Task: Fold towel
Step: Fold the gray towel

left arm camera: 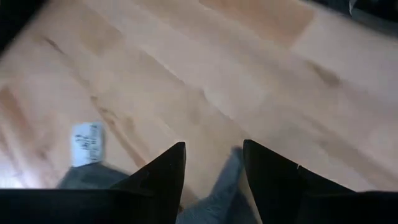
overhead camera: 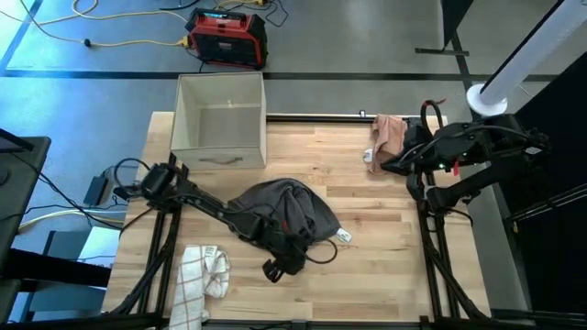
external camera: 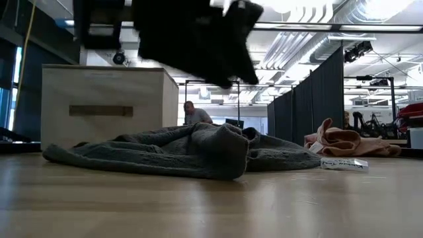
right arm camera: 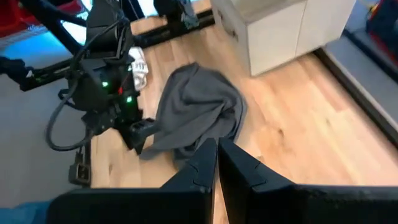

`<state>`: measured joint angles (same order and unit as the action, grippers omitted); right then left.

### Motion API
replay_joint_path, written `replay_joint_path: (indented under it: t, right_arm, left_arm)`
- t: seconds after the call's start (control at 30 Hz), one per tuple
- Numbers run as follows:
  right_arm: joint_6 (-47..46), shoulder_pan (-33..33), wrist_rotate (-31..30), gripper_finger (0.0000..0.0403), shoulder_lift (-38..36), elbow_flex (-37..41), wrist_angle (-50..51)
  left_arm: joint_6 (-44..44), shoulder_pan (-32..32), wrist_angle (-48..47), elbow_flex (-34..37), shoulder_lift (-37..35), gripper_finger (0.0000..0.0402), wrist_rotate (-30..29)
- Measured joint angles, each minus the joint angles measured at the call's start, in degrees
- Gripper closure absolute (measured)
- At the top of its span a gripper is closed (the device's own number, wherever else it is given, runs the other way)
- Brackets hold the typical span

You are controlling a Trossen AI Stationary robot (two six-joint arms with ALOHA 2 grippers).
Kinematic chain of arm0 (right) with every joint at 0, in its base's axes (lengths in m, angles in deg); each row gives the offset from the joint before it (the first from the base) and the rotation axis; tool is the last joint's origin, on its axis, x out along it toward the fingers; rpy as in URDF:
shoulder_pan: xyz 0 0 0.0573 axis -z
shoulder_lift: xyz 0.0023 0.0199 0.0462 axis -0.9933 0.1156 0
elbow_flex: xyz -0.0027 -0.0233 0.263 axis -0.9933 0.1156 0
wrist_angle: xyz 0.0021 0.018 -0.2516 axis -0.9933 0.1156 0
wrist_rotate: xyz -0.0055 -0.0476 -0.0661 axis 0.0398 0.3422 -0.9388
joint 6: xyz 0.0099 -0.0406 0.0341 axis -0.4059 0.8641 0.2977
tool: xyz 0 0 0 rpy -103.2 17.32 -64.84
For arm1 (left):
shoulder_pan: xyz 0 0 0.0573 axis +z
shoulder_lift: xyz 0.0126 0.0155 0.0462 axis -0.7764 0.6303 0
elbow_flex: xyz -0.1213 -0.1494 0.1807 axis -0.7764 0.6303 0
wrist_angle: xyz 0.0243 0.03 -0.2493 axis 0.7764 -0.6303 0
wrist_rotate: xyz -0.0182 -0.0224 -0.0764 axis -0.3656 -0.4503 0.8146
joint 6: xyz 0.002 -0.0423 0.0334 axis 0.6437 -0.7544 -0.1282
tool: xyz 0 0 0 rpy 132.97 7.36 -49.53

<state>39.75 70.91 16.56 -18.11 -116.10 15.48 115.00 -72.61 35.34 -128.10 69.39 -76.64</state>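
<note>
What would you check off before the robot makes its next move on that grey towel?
1. Grey towel flat: not ok, it lies crumpled.
2. Left gripper at the towel: ok, over its near edge.
3. Left fingers holding cloth: cannot tell; open, a fold shows between them.
4. Right gripper ready: not ok, shut and held back at the table's right side.
5. Pink cloth and white towel out of the way: ok.

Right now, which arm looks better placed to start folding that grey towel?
The left arm. Its fingers are open right at the grey towel, cloth showing between them. The right arm waits shut by the table's far edge near the pink cloth.
</note>
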Motion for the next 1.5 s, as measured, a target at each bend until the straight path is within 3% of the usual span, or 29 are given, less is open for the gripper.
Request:
replay_joint_path:
  t: [0.2,0.43,0.63,1.1,1.27,1.37,1.5]
  right_arm:
    - [-0.45,0.00,-1.71,0.0400,-0.01,0.00,0.38]
    - [-0.45,0.00,-4.23,0.0400,-0.02,0.00,0.40]
    - [-0.60,0.00,-4.22,0.0400,-0.02,0.00,0.37]
    - [-3.41,-0.58,-0.32,0.0400,-1.35,0.02,1.92]
    - [-6.92,-3.32,2.27,0.0400,-3.39,0.02,0.70]
    - [-8.82,-5.61,1.83,0.0400,-4.13,0.02,-1.25]
    - [-9.23,-8.27,-0.61,0.0400,-3.71,0.02,-2.93]
  left_arm:
    - [6.09,0.03,-2.17,-0.66,2.56,0.0262,0.41]
    - [5.74,1.33,-3.93,-0.68,4.11,0.0276,-1.86]
    - [-1.85,3.53,-4.69,-0.66,4.60,0.0381,-7.01]
    - [-18.53,8.87,-17.03,-27.63,-8.94,0.0399,-11.86]
    - [-22.07,10.69,-16.65,-37.48,-14.99,0.0399,-21.35]
    - [-22.02,11.73,-19.03,-39.62,-18.68,0.0399,-28.40]
    - [-27.71,13.65,-32.24,-39.57,-22.37,0.0399,-34.28]
